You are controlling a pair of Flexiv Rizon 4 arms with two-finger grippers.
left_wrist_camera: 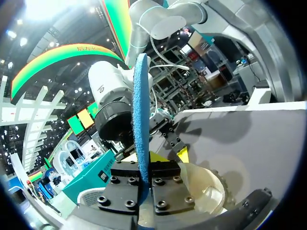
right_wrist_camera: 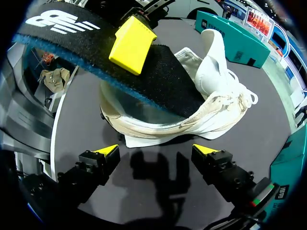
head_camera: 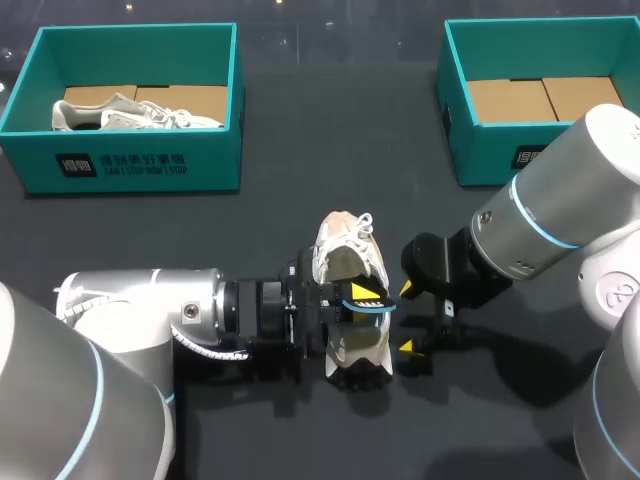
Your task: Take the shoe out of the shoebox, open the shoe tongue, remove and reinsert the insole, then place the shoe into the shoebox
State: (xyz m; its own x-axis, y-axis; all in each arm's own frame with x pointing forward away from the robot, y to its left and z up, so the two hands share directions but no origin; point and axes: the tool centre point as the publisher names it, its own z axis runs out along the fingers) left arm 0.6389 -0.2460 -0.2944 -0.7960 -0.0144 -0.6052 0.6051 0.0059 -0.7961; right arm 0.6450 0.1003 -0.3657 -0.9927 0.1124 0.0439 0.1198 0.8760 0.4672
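A white shoe (head_camera: 345, 245) lies in the middle of the dark table, toe toward the far side. My left gripper (head_camera: 360, 298) comes in from the left and is shut on the insole (head_camera: 372, 307), pinching it edge-on over the shoe's heel opening. The left wrist view shows the insole's blue edge (left_wrist_camera: 141, 120) standing up between the left gripper's two fingers, with the shoe (left_wrist_camera: 208, 191) below. My right gripper (right_wrist_camera: 156, 151) stands open just beside the shoe (right_wrist_camera: 211, 72), holding nothing; ahead of it the black-topped insole (right_wrist_camera: 163, 79) carries a yellow fingertip (right_wrist_camera: 132, 45) of my left gripper. In the head view the right gripper (head_camera: 407, 318) is right of the heel.
A teal shoebox (head_camera: 130, 165) at the back left holds another white shoe (head_camera: 130, 115). A second teal shoebox (head_camera: 480, 150) stands at the back right with only cardboard inside. Bare dark table lies between the boxes and around the shoe.
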